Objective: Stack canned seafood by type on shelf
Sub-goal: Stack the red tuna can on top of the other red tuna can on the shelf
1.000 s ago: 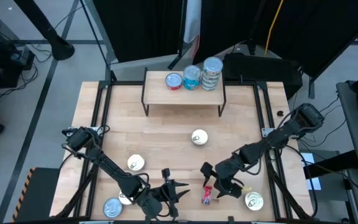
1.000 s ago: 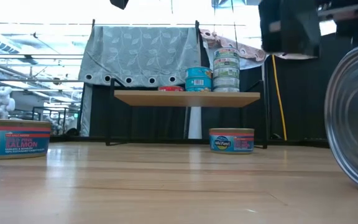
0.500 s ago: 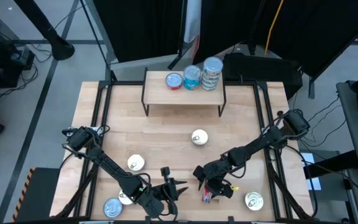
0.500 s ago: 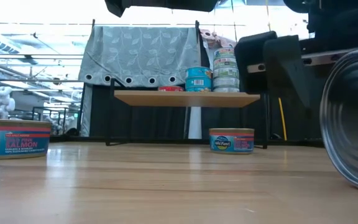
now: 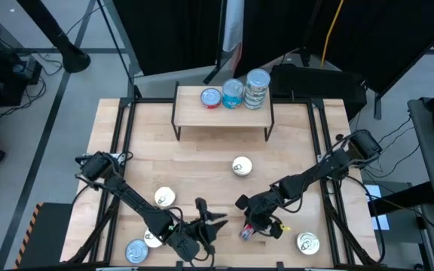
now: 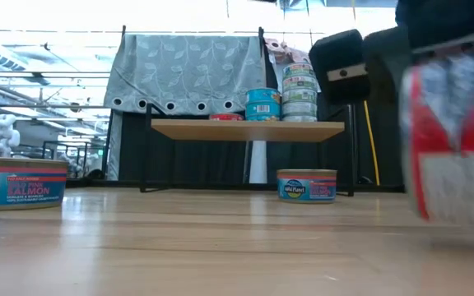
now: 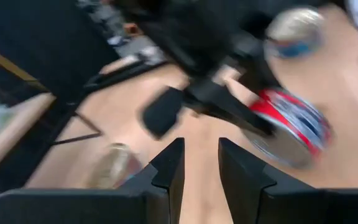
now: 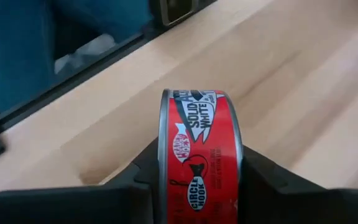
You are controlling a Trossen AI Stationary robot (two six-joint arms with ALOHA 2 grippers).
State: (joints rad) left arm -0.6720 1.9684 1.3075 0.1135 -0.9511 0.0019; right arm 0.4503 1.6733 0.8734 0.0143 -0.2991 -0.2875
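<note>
A red-sided tin (image 8: pixel 201 149) stands on its edge near the table's front edge, and my right gripper (image 5: pixel 252 228) is shut on it. It shows blurred at the right of the low view (image 6: pixel 455 140). My left gripper (image 5: pixel 214 223) hovers just to its left with nothing in the narrow gap between its fingers (image 7: pixel 201 149). The shelf (image 5: pixel 224 113) at the far edge carries a red tin (image 5: pixel 211 97), a teal stack (image 5: pixel 233 93) and a taller stack (image 5: pixel 257 86). Other tins rest flat on the table. My right gripper pinches the red tin between its two fingers (image 8: pixel 143 171), one on each flat face (image 8: pixel 164 155). The fingers come slanting down from the table's right side. The tin stands on edge with its red side wall up. Whether its lower rim touches the table, I cannot tell.
Loose tins lie on the table at mid-right (image 5: pixel 241 166), left of centre (image 5: pixel 164 198), front left (image 5: pixel 136 251) and front right (image 5: pixel 307 242). In the low view a salmon tin (image 6: pixel 19 182) stands at the left. The strip between the shelf's legs and these tins is bare wood.
My right gripper has moved toward the table's left and down, and its fingers have shut on the red tin. In the low view the tin now shows its red side where its metal face showed before. My left gripper has rolled about its own axis in place.
</note>
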